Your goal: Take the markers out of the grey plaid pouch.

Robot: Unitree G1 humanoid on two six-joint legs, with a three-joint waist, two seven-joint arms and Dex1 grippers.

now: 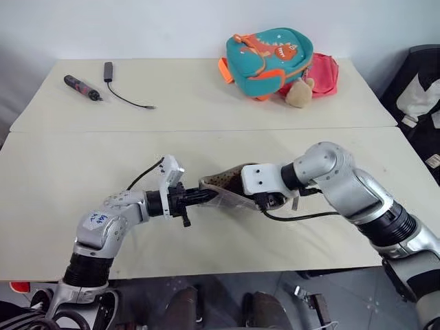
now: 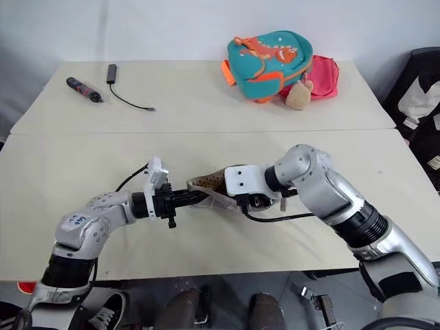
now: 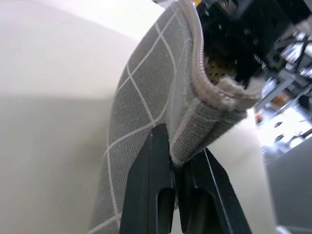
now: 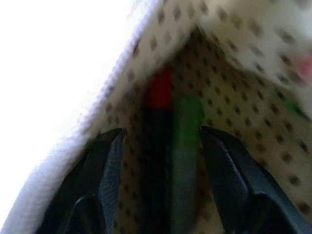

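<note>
The grey plaid pouch (image 1: 221,190) hangs just above the table's near middle, its mouth open and the brown dotted lining (image 4: 234,97) showing. My left gripper (image 3: 178,148) is shut on the pouch's zipper-edge corner and holds it up from the left. From the right, my right gripper (image 4: 161,134) reaches into the mouth. Its fingers stand open on either side of the two markers. The red marker (image 4: 160,92) and the green marker (image 4: 187,117) lie side by side deep in the pouch, between the fingers, with a small gap on each side.
A teal dinosaur backpack (image 1: 269,53), a pink bag (image 1: 324,74) and a small plush (image 1: 300,93) sit at the table's far right. At the far left lie a dark maroon pen-shaped tool (image 1: 82,87) and a black cable (image 1: 126,96). A black chair (image 1: 419,89) stands off to the right.
</note>
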